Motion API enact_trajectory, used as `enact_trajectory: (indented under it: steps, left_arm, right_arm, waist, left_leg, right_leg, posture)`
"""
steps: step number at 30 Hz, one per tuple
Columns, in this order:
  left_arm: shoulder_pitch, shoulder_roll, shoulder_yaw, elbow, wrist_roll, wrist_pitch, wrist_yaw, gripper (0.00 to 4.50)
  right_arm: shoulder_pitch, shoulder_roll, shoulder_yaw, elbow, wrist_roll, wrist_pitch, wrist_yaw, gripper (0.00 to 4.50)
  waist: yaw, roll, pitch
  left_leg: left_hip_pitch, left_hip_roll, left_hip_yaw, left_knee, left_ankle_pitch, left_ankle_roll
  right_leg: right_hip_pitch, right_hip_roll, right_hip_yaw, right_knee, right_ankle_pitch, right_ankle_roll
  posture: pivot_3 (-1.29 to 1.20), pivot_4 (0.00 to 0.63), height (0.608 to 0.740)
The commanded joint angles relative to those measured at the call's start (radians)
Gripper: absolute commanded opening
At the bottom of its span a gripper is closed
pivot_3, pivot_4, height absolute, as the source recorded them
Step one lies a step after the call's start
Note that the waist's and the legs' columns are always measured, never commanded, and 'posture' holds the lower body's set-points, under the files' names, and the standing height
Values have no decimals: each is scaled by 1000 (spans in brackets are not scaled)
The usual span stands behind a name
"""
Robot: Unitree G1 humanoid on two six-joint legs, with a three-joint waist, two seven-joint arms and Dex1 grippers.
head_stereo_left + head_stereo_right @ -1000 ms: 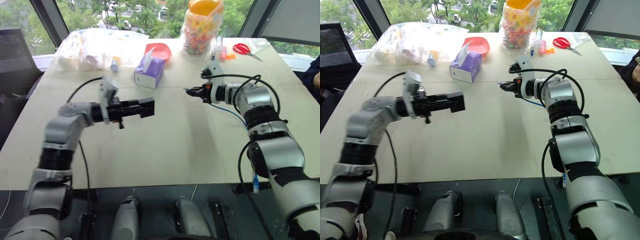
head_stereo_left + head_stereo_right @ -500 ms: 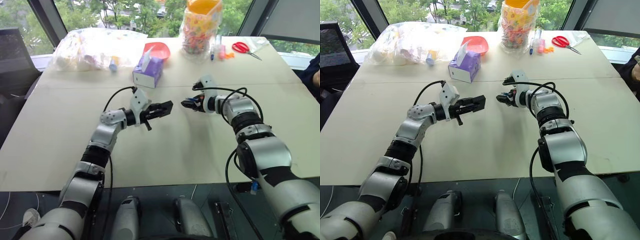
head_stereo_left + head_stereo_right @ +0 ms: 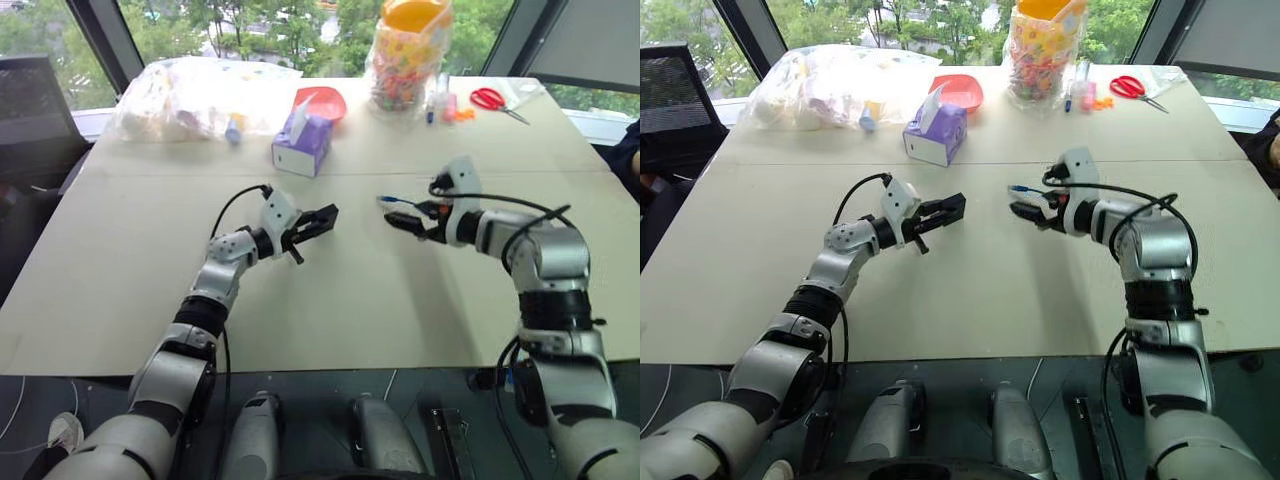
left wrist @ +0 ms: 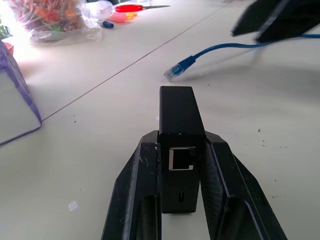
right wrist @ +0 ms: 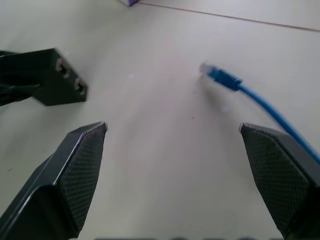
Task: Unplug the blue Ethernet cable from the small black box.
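Unplugging looks done: left pincer (image 4: 180,210) pinching small black box (image 4: 180,130), blue Ethernet cable (image 4: 210,54) free, right pincer (image 5: 180,170) spread; next, just set things on the surface (image 3: 380,300).

The small black box (image 4: 181,150) sits clamped between tool fingers, port empty — the blue Ethernet cable (image 4: 210,54) lies unplugged nearby.
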Motion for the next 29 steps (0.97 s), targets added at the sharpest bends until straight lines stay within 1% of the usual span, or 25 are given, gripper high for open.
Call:
enact_trajectory:
  steps: [1,7,9,15,19,23,26,29]
  left_arm:
    - [44,31,31,6,-15,75,-16,1493]
    - [96,70,68,-109,-61,180,-36,3798]
    - [117,81,79,-169,-80,221,-46,4471]
    - [210,146,118,-430,-191,420,-100,4471]
    - [261,218,153,-613,-281,589,-123,4471]
    - [306,370,224,-841,-450,827,-182,4471]
    - [329,438,248,-918,-507,903,-190,4471]
    - [348,485,276,-961,-549,953,-193,4471]
  right_arm:
    - [21,-13,-54,-184,68,92,-30,4500]
    - [88,-5,-85,-334,146,191,-59,4500]
    - [107,-20,-82,-356,165,200,-52,4500]
    - [138,-78,-62,-398,214,191,-24,4500]
    - [149,-134,-43,-416,236,171,10,4500]
    - [154,-220,-32,-439,260,135,73,4500]
    - [150,-255,-31,-438,271,119,89,4500]
    - [141,-279,-36,-436,289,112,103,4500]
  waist:
    - [-4,0,0]
    - [-15,0,0]
    - [-18,0,0]
    - [-17,0,0]
    - [-15,0,0]
    - [-19,-1,1]
    - [-18,-1,1]
    - [-17,-1,1]
  left_leg:
    - [0,0,0,0,0,0]
    - [0,0,-2,0,0,0]
    - [-1,0,-2,0,0,0]
    - [-1,0,-2,-1,0,0]
    - [-1,0,-2,0,0,0]
    - [-2,0,-2,0,0,0]
    - [-1,0,-2,-1,0,0]
    - [-1,0,-2,0,0,0]
  right_leg:
    - [0,0,0,0,0,0]
    - [1,0,-1,-1,0,0]
    - [1,0,-1,-1,0,0]
    - [1,0,-1,-1,0,0]
    - [1,-1,-1,-1,0,-1]
    - [1,-1,-1,-2,-1,-3]
    - [1,-1,-1,-3,-2,-4]
    - [1,-1,-1,-3,-2,-4]
  posture:
    - [0,150,735]
    - [0,150,735]
    - [0,150,735]
    - [0,150,735]
    - [0,150,735]
    - [0,150,735]
    - [0,150,735]
    - [0,150,735]
